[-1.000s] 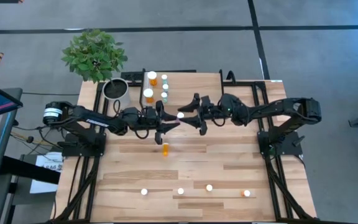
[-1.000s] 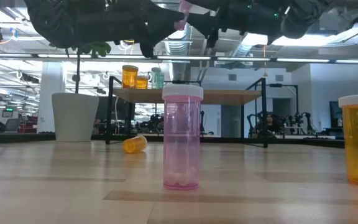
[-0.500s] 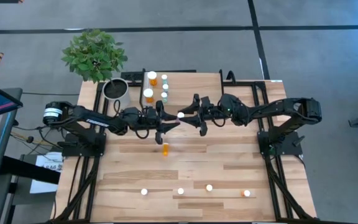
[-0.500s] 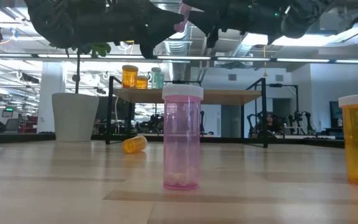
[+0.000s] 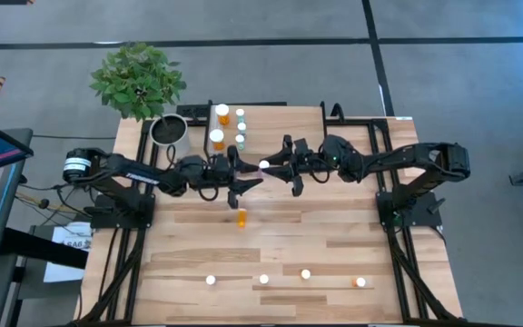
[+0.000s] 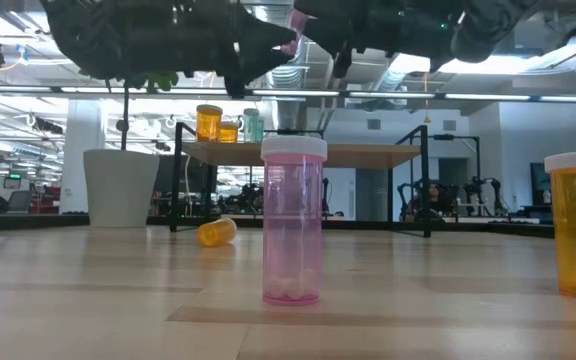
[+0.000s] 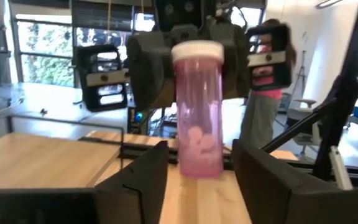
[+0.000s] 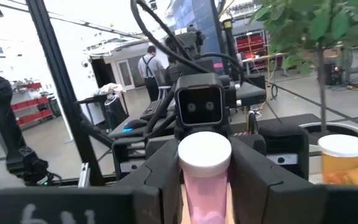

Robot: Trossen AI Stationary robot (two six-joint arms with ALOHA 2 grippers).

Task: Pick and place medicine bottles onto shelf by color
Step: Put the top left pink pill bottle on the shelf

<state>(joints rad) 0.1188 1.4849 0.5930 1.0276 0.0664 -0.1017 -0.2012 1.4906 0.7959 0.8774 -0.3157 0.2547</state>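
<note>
Pink bottle (image 7: 197, 109) mid-handover above tabletop centre | right tool (image 8: 204, 180) pinching it | left tool (image 7: 197, 180) spread, releasing

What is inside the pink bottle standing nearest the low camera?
The clear pink plastic bottle with a white cap holds a few pale pills resting at its bottom; the rest looks empty. Under the cap cannot be seen.

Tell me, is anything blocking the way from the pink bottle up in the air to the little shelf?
Nothing visible does. The pink bottle, gripped by the right gripper, hangs beside the shelf, and the nearest stretch of the shelf top is bare. The bottles already on it stand off to one side.
</note>
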